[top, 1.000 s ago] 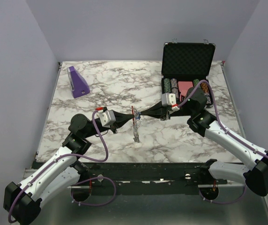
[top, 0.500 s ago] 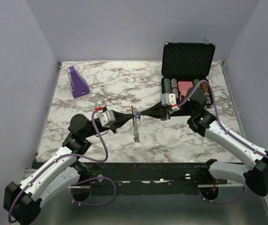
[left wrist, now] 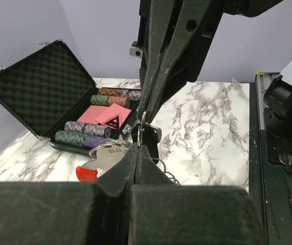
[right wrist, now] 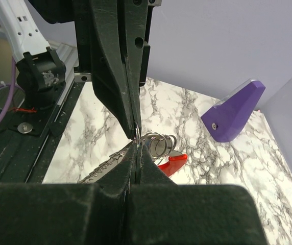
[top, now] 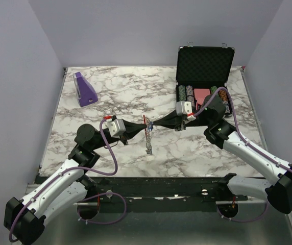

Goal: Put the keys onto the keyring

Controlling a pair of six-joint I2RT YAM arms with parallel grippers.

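The keyring [top: 147,126] hangs clear of the marble table [top: 125,92], left of the open black case [top: 204,64] and nearer the arms' bases than the case; it is one piece: a red clip [left wrist: 86,174], a stamped silver tag [left wrist: 108,151], wire rings and a grey chain [top: 148,144] dangling below; of the keys [top: 149,128] only a blue speck shows, too small to count; two arms stretch high and level, tip to tip; the left gripper [top: 143,124] reaches toward the case, jaws pressed together on the keyring; the right gripper [top: 152,124] reaches away from it, likewise clamped; one purple block [top: 84,89] stands far left of the case.
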